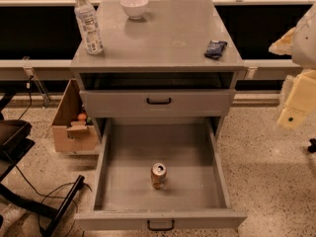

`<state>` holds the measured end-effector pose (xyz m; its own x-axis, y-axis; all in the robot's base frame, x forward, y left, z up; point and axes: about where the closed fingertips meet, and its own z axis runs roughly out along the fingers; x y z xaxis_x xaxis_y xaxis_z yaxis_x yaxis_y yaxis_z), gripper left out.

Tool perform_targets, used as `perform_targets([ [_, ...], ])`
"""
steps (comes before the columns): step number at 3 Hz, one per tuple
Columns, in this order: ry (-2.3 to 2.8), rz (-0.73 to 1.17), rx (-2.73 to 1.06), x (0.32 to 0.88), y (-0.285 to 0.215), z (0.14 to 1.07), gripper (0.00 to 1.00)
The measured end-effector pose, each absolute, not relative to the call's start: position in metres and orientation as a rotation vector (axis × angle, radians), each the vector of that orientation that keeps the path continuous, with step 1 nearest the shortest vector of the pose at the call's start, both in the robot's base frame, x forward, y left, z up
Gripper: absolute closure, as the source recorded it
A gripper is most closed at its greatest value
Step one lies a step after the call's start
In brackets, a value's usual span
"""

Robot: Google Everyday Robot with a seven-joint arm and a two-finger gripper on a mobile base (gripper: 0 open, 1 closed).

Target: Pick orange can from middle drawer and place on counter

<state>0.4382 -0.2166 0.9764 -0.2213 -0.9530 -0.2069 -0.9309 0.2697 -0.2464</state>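
Observation:
The orange can stands upright on the flat bottom of the middle drawer, near its centre front. The drawer is pulled fully open, with its black handle at the bottom edge. The counter is the grey top of the cabinet above. My gripper, cream-coloured, hangs at the right edge of the view. It is well to the right of the cabinet, above the floor and far from the can. It holds nothing that I can see.
On the counter stand a clear plastic bottle at the left, a white bowl at the back and a dark blue packet at the right. The upper handled drawer is closed. A cardboard box sits on the floor to the left, beside black stand legs and cables.

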Motion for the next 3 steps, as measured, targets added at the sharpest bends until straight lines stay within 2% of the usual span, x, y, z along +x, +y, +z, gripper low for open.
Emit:
perform_targets([
  [2, 2.216, -0.056, -1.691, 0.438, -0.219, 0.968, 0.00],
  [3, 2.164, 0.135, -1.629, 0.434, -0.221, 0.906, 0.00],
])
